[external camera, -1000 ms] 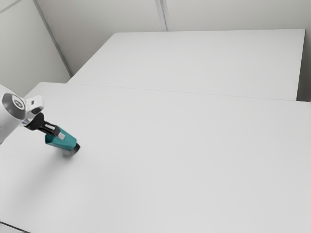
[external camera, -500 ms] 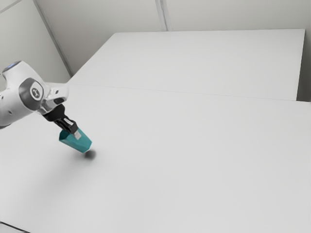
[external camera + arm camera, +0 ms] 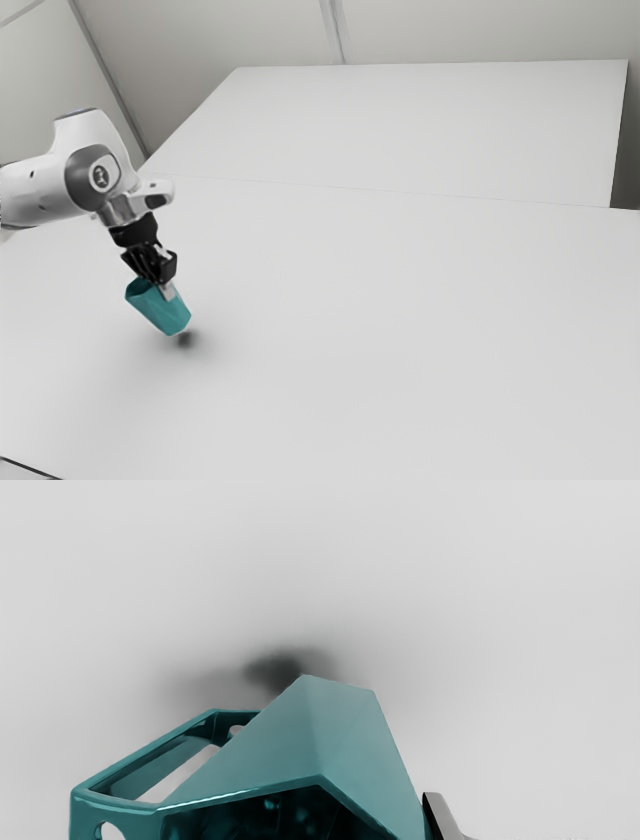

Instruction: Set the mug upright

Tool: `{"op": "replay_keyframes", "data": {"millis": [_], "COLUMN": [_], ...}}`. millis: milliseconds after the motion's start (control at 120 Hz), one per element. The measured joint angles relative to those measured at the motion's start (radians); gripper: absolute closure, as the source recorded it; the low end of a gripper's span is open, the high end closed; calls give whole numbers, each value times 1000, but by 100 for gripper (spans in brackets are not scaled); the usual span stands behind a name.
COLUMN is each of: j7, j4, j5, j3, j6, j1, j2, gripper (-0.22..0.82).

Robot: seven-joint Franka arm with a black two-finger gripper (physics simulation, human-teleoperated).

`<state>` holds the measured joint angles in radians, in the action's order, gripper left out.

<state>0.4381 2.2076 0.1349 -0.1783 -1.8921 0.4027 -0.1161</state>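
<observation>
The mug (image 3: 160, 309) hangs tilted above the table (image 3: 400, 310), pinched by the gripper (image 3: 167, 290) near its rim—likely so the base can swing underneath. Compared with the earlier frame, it leans less—nearer upright, not there yet—and the gripper points more steeply down.
</observation>
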Motion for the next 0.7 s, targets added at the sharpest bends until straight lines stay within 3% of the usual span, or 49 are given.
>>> {"op": "replay_keyframes", "data": {"millis": [292, 700], "j7": [-145, -287], "j4": [-58, -102], "j5": [-83, -179], "j3": [2, 10], "j6": [96, 114], "j1": [-68, -156], "j2": [78, 149], "gripper": [79, 79]}}
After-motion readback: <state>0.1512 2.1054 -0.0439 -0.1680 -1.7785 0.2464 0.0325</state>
